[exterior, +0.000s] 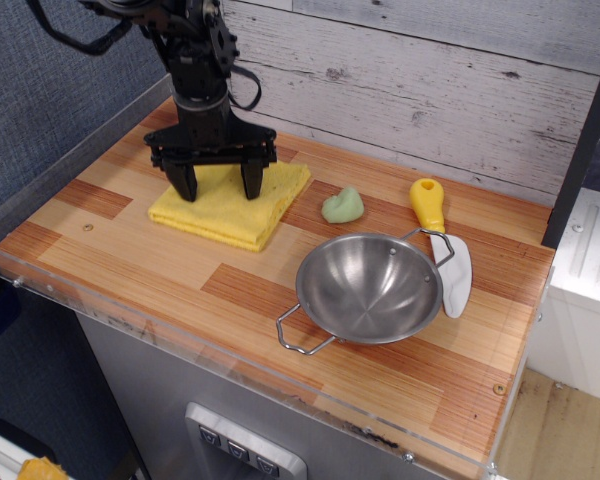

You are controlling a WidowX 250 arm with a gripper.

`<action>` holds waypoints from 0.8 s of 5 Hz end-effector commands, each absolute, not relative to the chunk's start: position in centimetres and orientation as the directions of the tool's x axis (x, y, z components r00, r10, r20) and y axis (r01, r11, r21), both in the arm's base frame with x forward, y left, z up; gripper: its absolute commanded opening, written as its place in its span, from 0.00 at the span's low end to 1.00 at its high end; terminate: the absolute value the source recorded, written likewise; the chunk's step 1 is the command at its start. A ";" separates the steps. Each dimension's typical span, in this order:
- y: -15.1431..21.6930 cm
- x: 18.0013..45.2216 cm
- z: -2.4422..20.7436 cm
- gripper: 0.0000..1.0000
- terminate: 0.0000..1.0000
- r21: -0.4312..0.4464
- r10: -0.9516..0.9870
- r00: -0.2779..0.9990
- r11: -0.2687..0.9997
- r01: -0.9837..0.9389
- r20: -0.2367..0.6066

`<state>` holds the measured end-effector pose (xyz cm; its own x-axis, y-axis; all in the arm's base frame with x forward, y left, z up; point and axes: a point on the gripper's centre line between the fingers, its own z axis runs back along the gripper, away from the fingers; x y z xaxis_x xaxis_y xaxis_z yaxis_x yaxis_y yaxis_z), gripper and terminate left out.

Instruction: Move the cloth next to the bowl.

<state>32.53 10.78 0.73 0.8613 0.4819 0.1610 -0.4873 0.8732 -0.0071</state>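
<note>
The yellow folded cloth (232,205) lies flat on the wooden table at the back left. My black gripper (220,189) is open, pointing straight down, with both fingertips touching or just above the cloth's top surface. The steel bowl (369,287) with two wire loop handles stands upright at the table's front middle, well to the right of the cloth, and is empty.
A small pale green lump (343,206) lies between cloth and bowl. A white spatula with a yellow handle (430,205) lies behind and right of the bowl. A clear plastic rim (130,322) runs along the table's front and left edges. A plank wall stands behind.
</note>
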 end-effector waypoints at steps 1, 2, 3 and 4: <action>8.1 30.3 1.3 1.00 0.00 -0.002 0.428 0.889 0.901 -0.434 0.164; 6.9 28.8 1.2 1.00 0.00 0.007 0.406 0.899 0.911 -0.412 0.164; 5.8 27.2 0.8 1.00 0.00 0.007 0.388 0.909 0.919 -0.393 0.152; 4.6 25.9 0.5 1.00 0.00 0.001 0.370 0.918 0.928 -0.374 0.144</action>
<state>26.44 4.72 0.58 0.9135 0.3753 0.1573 -0.3797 0.9251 -0.0025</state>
